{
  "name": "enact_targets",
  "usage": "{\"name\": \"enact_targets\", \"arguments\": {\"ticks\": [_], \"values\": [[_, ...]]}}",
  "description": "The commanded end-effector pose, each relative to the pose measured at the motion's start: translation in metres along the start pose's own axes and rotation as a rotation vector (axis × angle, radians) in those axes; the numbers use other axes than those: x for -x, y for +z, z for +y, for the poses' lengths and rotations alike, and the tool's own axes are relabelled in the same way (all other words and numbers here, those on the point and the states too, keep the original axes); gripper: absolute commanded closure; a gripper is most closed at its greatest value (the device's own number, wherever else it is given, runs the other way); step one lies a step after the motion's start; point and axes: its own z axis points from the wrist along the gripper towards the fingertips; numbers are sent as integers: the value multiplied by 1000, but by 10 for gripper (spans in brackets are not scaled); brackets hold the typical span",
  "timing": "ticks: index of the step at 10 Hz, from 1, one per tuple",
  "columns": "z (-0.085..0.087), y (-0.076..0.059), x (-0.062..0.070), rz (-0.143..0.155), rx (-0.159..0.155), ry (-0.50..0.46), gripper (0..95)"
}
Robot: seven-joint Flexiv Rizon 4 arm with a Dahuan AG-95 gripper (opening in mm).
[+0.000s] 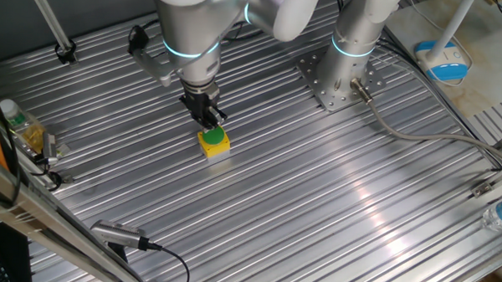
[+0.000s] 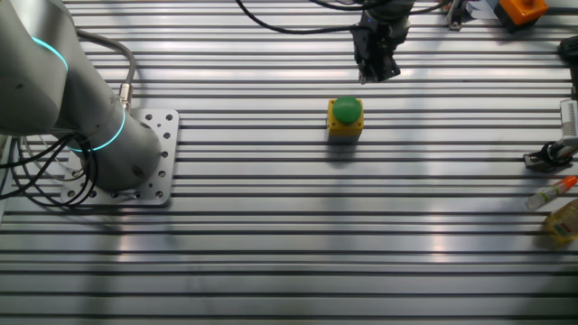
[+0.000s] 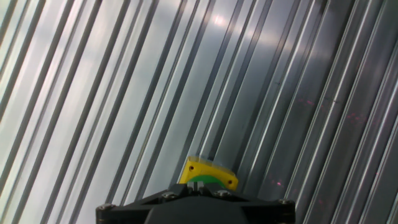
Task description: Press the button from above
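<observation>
The button is a green round cap on a small yellow box with a pale base, standing on the ribbed metal table. It also shows in the other fixed view and at the bottom of the hand view. My gripper points down just above and slightly behind the green cap. In the other fixed view the gripper appears apart from the button. In the hand view the fingertips are pressed together with nothing between them, and the green cap lies right beyond them.
The arm's base plate is bolted at the back of the table. A cable runs from it to the right. A bottle lies at the left edge, a tool with a cord at the front left, and a clamp at the back left.
</observation>
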Motion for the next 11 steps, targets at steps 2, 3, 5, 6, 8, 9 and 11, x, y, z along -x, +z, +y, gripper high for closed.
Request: {"name": "enact_targets", "arguments": {"ticks": [2,3,5,6,8,9,11], "values": [[0,0,1,-4,0,1,950],[1,0,0,-4,0,1,950],[2,1,-3,-4,1,1,950],[4,3,-8,-10,1,2,950],[3,4,-11,-14,3,3,950],[3,5,-12,-16,3,2,950],[1,9,-16,-23,8,1,950]]}}
